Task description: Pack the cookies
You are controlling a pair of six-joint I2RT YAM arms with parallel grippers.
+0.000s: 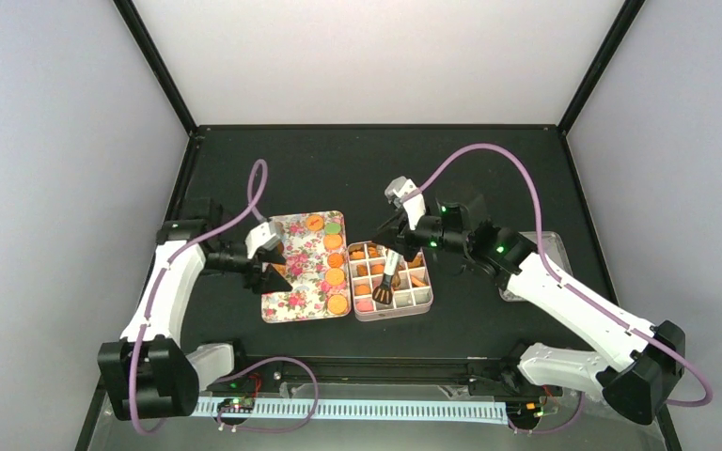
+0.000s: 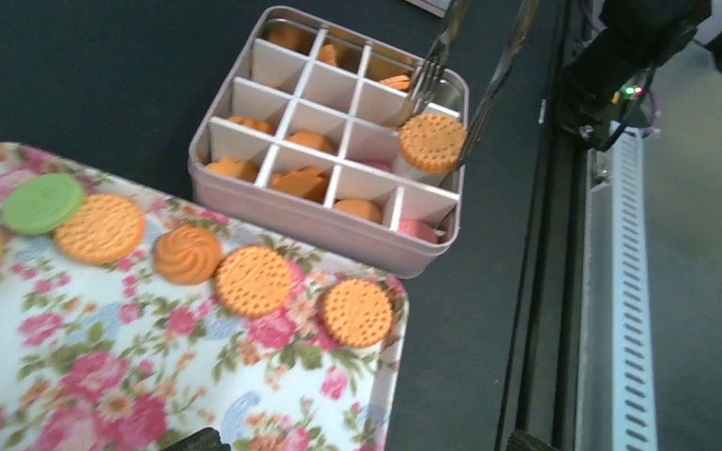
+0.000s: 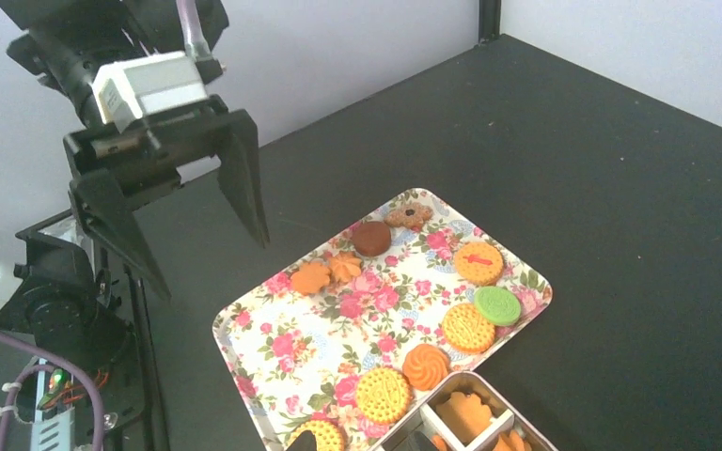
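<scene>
Several round cookies (image 1: 336, 278), mostly orange with one green, lie along the right side of the flowered tray (image 1: 296, 272). A divided tin (image 1: 390, 280) beside it holds more in its cells. My right gripper (image 1: 404, 246) is shut on metal tongs (image 1: 387, 282). The tongs (image 2: 442, 47) pinch one dotted orange cookie (image 2: 431, 141) above the middle of the tin's near row. My left gripper (image 1: 273, 268) hovers open over the tray's left part (image 2: 103, 357) with nothing between its fingers. Loose cookies (image 3: 467, 327) and the tray (image 3: 291, 348) also show in the right wrist view.
A pale see-through container (image 1: 547, 246) lies at the right, partly behind my right arm. The black rail with a white slotted strip (image 1: 357, 409) runs along the table's near edge. Dark table surface (image 1: 338, 169) stretches behind the tray.
</scene>
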